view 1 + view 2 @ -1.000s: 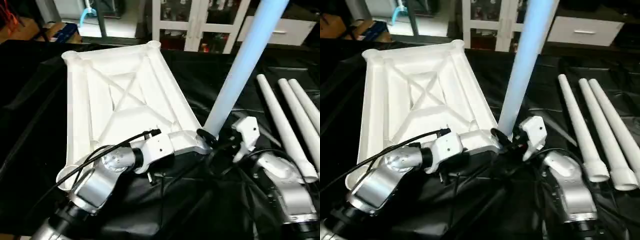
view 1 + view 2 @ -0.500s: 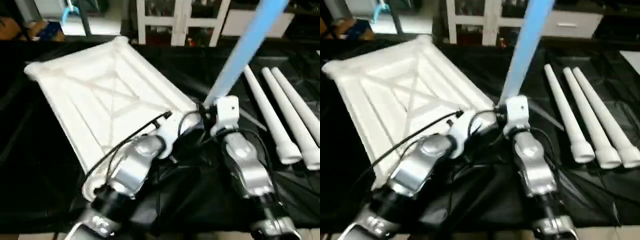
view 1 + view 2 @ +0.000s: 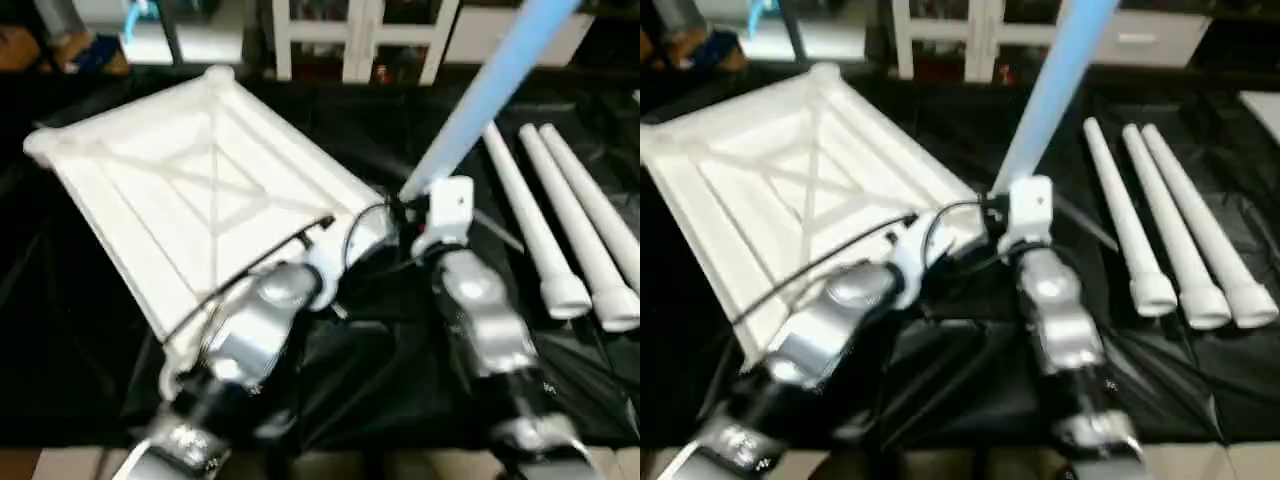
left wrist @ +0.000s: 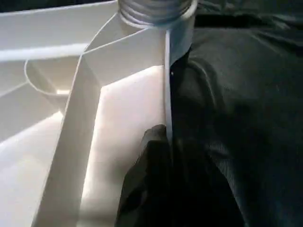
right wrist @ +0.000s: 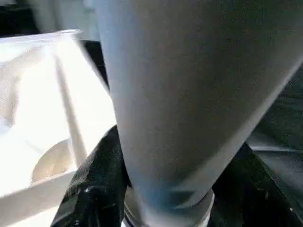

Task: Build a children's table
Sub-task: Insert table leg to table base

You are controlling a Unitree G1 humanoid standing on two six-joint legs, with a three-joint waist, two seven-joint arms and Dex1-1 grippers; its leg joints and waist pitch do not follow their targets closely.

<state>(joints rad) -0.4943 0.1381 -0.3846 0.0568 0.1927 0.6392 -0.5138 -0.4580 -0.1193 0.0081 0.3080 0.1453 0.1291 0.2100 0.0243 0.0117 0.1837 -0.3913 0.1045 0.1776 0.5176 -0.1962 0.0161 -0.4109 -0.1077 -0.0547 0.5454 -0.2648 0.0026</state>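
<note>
Nearest me are my two silver forearms, converging on the near right corner of the table top [image 3: 190, 190], which lies underside up on the black cloth [image 3: 60, 330] with its X ribs showing. My left gripper [image 4: 165, 142] is clenched on the thin rim wall of the top just beside that corner socket, pinning it. My right gripper [image 5: 161, 189] is grasping the leg [image 3: 480, 90] low down, one black finger on either side of the tube, and the leg's threaded end sits at the socket; in the left wrist view I can see the thread [image 4: 154, 10] at the socket's mouth, so I judge it is not fully home. The leg leans away to the far right, not upright.

That lean is my worry: driven in at this tilt the thread may cross or jam. If my left pinch slips off the thin rim, the top could swing on the slick cloth.

Farther right, three spare legs [image 3: 545, 225] lie side by side, well apart from the top. Beyond stands a white cabinet [image 3: 350, 40]
</note>
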